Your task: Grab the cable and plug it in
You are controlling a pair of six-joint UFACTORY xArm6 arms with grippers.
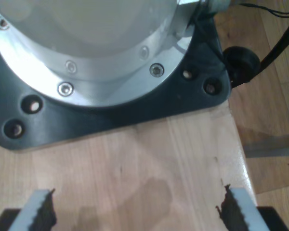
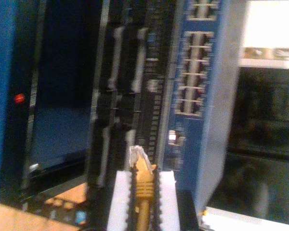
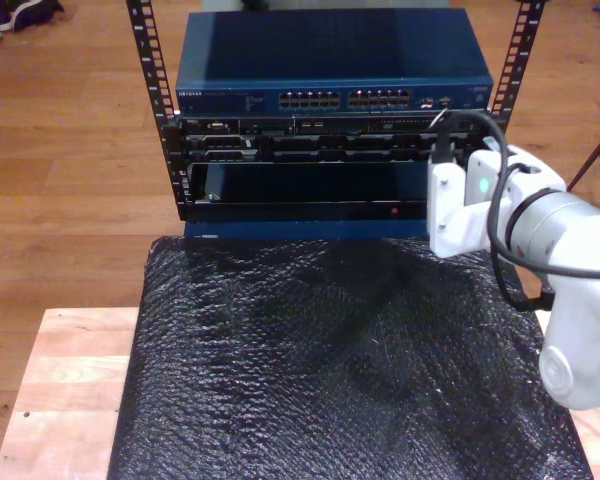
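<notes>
Your first gripper (image 1: 135, 211) hangs open over the wooden table (image 1: 149, 163), beside an arm base plate (image 1: 111, 115). Your second gripper (image 2: 142, 192) is clamped on the cable (image 2: 143, 192), plug (image 2: 137, 156) near the blue switch (image 2: 190, 96), by the rack's (image 3: 155, 90) right end in the exterior view.

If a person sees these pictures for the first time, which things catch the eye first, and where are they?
First, the yellow-orange cable, clamped between the white pads of my second hand, its clear plug aimed at the rack. Next, the blue network switch with its rows of ports, topping the rack in the exterior view. My first hand hangs open over a wooden table.
</notes>
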